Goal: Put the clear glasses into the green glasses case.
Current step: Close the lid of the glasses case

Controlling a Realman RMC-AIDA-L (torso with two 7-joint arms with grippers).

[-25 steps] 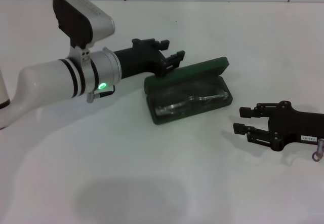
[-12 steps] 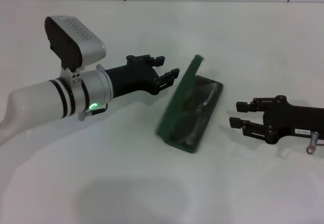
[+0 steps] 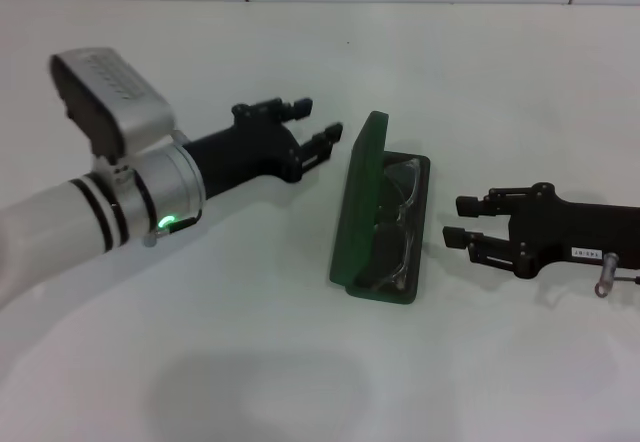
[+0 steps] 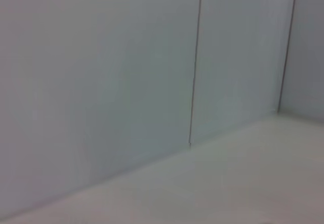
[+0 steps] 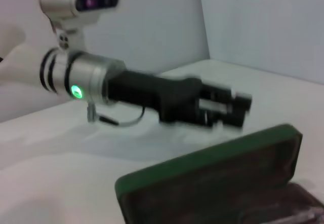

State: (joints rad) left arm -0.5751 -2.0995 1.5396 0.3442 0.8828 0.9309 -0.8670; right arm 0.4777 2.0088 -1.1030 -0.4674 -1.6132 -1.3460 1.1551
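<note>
- The left pincer [image 3: 312, 127] sits left of centre in the head view, its two fingers spread apart and holding nothing, tips aimed right toward the case lid.
- The green glasses case [image 3: 360, 207] lies at frame centre on the white table [image 3: 300, 362], its lid standing up along the left edge; the long axis runs from upper right to lower left.
- The clear glasses [image 3: 392, 224] lie inside the case's dark tray, along that same axis.
- The right pincer [image 3: 458, 221] lies right of centre, fingers parted and empty, tips just beside the tray. It looks the nearer one, though the lid faces the left pincer, so closing would likely fall to that side.
</note>
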